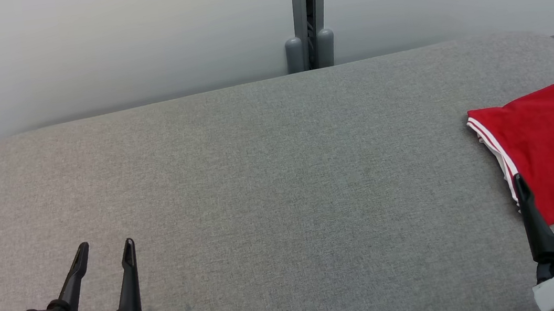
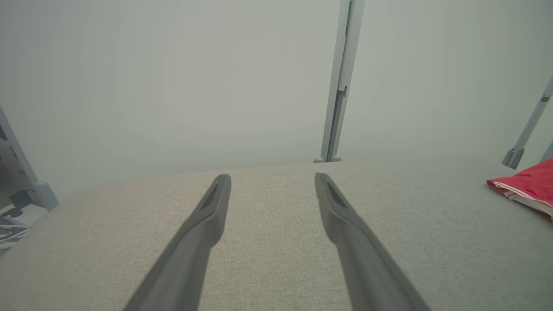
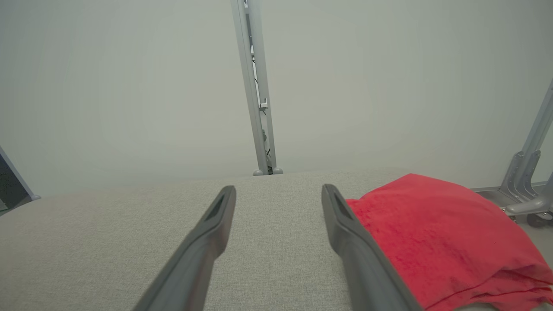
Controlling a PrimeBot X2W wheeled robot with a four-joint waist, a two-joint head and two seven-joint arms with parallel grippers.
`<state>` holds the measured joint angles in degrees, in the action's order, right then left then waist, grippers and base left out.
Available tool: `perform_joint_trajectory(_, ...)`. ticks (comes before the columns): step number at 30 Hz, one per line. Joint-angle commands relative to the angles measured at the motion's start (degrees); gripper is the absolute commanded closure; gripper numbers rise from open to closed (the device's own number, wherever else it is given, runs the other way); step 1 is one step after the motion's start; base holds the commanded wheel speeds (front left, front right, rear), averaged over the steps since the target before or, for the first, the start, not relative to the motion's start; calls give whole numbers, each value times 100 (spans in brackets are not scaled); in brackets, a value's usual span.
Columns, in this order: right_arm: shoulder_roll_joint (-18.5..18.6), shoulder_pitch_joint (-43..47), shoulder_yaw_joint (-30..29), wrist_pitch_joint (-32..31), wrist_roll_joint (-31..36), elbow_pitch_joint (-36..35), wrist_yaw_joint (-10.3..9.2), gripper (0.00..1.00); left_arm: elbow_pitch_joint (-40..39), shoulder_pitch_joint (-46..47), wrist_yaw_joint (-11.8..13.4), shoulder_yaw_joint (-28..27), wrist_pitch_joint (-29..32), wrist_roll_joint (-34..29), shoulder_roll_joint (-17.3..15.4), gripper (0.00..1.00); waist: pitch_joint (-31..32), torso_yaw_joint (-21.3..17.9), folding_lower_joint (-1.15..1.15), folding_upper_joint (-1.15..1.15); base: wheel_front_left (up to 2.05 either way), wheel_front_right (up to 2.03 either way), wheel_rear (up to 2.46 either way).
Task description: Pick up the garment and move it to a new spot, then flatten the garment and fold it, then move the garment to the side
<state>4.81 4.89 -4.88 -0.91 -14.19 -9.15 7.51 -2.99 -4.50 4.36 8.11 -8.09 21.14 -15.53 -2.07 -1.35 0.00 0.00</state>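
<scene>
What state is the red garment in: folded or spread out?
Folded: the red garment lies as a compact block on the grey surface, layered edges with white stripes stacked along its left side.

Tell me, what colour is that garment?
The garment is red with white edge stripes; head view shows it best.

The grey surface is viewed downward from the head; wrist views are aimed low toward 12 o'clock (post, garment shared).
</scene>
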Motion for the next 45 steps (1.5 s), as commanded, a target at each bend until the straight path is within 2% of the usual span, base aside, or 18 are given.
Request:
perform_joint_trajectory(1, 3, -4, -21, 41, -33, -16, -5, 0, 7, 46, 22, -2, -22, 3, -44, 0, -9, 4, 0, 0, 0, 0, 0)
perform_joint_trajectory(2, -6, -2, -1, 1, -5, 2, 0, 100, 0, 1, -1, 9, -2, 3, -7, 100, -9, 4, 0, 0, 0, 0, 0)
perform_joint_trajectory(5, -73, 48, 16, -10, -26, 169, 0, 100, 147, -60, -6, 61, 2, 31, 94, 100, -10, 5, 0, 0, 0, 0, 0)
perform_joint_trajectory(27, -80, -470, -194, -371, -2181, 950, -1, 100, 636, 324, -339, -167, 152, 2071, 388, 100, 22, 28, 0, 0, 0, 0, 0)
perform_joint_trajectory(45, -90, -791, -335, -599, -3499, 1436, -1, 100, 898, 542, -546, -327, 261, 3306, 585, 100, 46, 46, 0, 0, 0, 0, 0)
